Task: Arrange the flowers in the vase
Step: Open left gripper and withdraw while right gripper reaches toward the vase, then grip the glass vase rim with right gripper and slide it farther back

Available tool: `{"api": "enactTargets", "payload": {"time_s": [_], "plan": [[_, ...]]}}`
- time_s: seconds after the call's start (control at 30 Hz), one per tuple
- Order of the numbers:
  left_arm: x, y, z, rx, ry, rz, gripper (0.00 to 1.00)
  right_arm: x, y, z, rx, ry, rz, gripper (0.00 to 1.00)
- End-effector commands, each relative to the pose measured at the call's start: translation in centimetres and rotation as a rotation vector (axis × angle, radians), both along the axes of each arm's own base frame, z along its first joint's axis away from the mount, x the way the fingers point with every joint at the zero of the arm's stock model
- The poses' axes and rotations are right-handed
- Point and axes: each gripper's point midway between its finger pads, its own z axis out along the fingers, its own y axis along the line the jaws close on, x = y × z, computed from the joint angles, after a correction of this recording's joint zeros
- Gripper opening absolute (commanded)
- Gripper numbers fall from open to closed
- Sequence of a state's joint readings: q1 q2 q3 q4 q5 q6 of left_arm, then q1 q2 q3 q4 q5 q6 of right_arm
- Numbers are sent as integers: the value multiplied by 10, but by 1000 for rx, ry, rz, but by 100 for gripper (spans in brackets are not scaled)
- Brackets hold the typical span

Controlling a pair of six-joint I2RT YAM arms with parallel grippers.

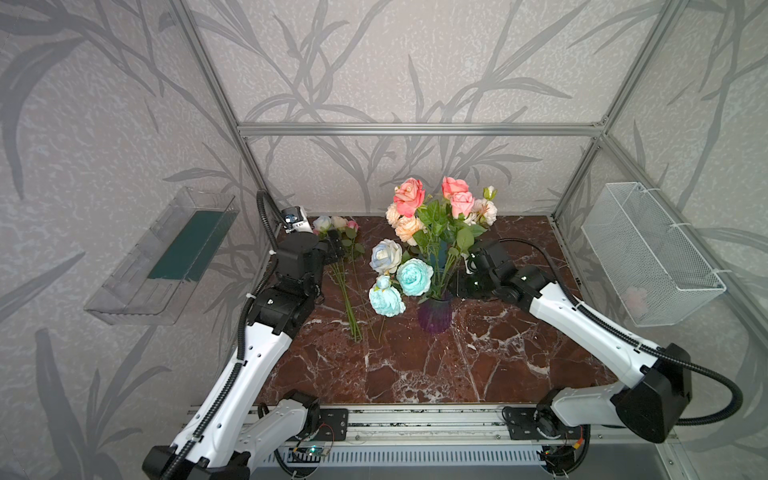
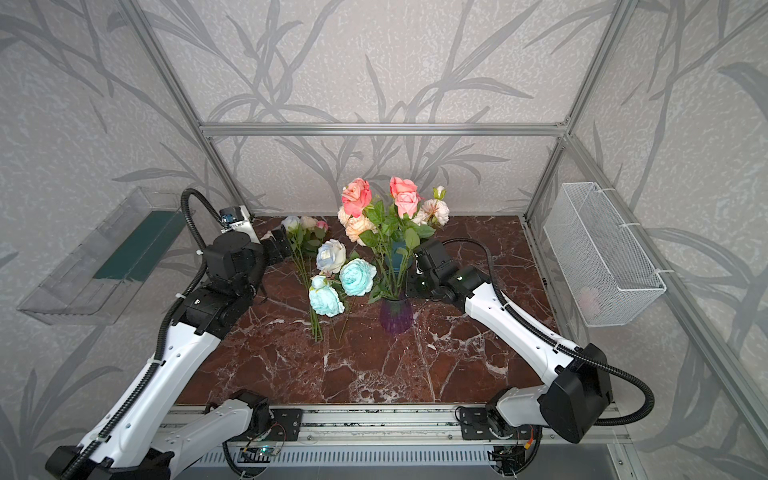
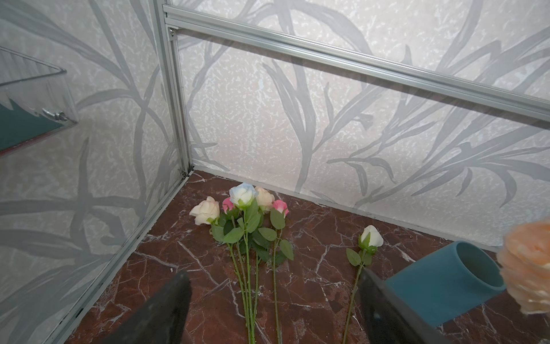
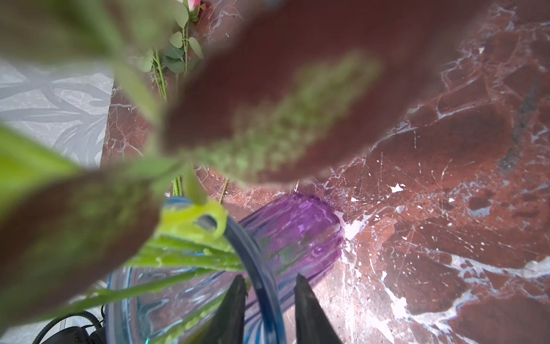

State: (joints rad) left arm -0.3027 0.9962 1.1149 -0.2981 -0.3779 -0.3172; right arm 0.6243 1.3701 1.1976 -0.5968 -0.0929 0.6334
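Left of the vase (image 1: 434, 316), loose flowers (image 3: 244, 195) lie on the desk (image 1: 498, 353); the left claw (image 3: 275, 272) hangs spread over their stems. More flowers stand in the vase. The right claw (image 4: 269, 277) straddles the vase rim; we cannot tell whether it pinches. We are about to move the vase, flowers and all.

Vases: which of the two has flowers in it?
The purple glass vase: it stands upright with the flowers rising from it. The teal vase behind it lies on its side, and its mouth shows nothing inside.
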Motion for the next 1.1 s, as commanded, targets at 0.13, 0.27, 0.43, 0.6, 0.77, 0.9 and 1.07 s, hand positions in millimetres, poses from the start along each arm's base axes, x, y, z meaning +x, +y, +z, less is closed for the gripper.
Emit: {"api": "enactTargets", "payload": {"time_s": [0.13, 0.27, 0.43, 0.6, 0.77, 0.9, 1.07], "plan": [[0, 2, 3, -17, -25, 12, 89, -1, -1, -4, -5, 16, 5, 20], [1, 1, 2, -19, -23, 5, 89, 0, -3, 3, 0, -8, -2, 13], [2, -1, 0, -24, -18, -5, 89, 5, -10, 18, -9, -66, -23, 0], [4, -3, -3, -24, -11, -11, 89, 25, -31, 38, 9, -116, -79, 0], [5, -3, -4, -24, -8, -12, 89, 50, -65, 57, 43, -149, -154, 0], [6, -5, -7, -24, 0, -16, 89, 78, -105, 64, 49, -172, -260, 0], [9, -6, -10, -26, 10, -21, 89, 117, -144, 56, 100, -135, -362, 0]]}}
